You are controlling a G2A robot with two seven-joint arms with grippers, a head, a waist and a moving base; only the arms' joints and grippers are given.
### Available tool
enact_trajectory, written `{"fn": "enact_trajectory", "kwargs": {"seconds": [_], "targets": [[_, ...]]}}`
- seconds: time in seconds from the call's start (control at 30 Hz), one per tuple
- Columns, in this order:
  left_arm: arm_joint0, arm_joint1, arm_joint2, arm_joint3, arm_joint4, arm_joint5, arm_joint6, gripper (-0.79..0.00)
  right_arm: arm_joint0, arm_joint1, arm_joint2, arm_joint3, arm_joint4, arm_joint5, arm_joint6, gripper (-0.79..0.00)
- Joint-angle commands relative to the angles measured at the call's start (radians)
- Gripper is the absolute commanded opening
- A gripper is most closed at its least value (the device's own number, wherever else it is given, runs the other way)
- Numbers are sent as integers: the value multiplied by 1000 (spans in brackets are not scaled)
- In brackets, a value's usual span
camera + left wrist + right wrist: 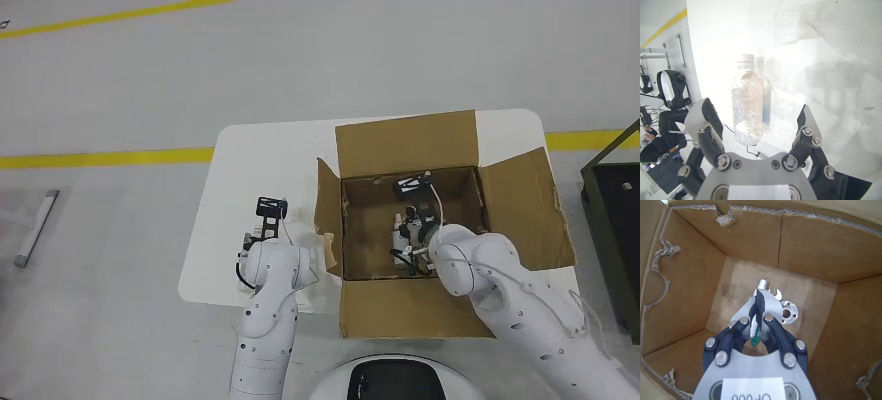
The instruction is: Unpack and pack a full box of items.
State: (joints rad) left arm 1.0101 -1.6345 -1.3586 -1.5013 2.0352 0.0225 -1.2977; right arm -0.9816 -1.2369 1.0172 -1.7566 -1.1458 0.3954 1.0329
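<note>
box [405,145]: open cardboard, flaps splayed, on the white worktop [250,170].

top view: right pincer [412,186] is down inside the box. left pincer [270,208] hangs over the worktop just outside the box's left wall.

left wrist view: left pincer [756,108] is spread wide, gripping nothing. clear bottle [747,98] appears to lie on the worktop in line with the gap, touching neither finger. its cap points away and its long axis runs along the pincer's reach. clear plastic bag [787,28] lies farther on.

right wrist view: right pincer [759,294] is shut on nothing, above a slim green-tipped tool [755,340], whose long axis runs along the fingers. spanner head [777,294] shows past the fingertips; cannot tell if it is the same tool. metal flange [788,312] lies flat on the box floor just beside, with a white cylinder [763,283] beyond.

judgement: unpacking, near its end. right arm is the nearer one. the tool needs a straight lift clear of the walls, then a carry toward the left side.
</note>
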Motion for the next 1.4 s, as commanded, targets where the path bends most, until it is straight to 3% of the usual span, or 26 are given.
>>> {"fn": "enact_trajectory", "kwargs": {"seconds": [0.0, 0.13, 0.17, 0.27, 0.33, 0.47, 1.03, 1.13, 1.37], "targets": [[0, 0, 0, 0, 0, 0, 0, 0, 41, -10, -36, 37, -27, 34, 58, -785], [0, 0, 0, 0, 0, 0, 0, 0, 123, -35, -96, 119, -48, 92, 159, -782], [0, 0, 0, 0, 0, 0, 0, 0, 143, -40, -112, 140, -57, 94, 178, -723], [0, 0, 0, 0, 0, 0, 0, 0, 184, -57, -140, 191, -57, 119, 213, -690], [0, 0, 0, 0, 0, 0, 0, 0, 200, -66, -148, 218, -54, 138, 226, -582], [0, 0, 0, 0, 0, 0, 0, 0, 210, -77, -156, 251, -60, 142, 249, -483], [0, 0, 0, 0, 0, 0, 0, 0, 204, -112, -161, 319, -49, 116, 224, -456], [0, 0, 0, 0, 0, 0, 0, 0, 207, -120, -163, 340, -36, 111, 215, -403], [0, 0, 0, 0, 0, 0, 0, 0, 214, -135, -168, 382, -28, 98, 200, -413]]}}
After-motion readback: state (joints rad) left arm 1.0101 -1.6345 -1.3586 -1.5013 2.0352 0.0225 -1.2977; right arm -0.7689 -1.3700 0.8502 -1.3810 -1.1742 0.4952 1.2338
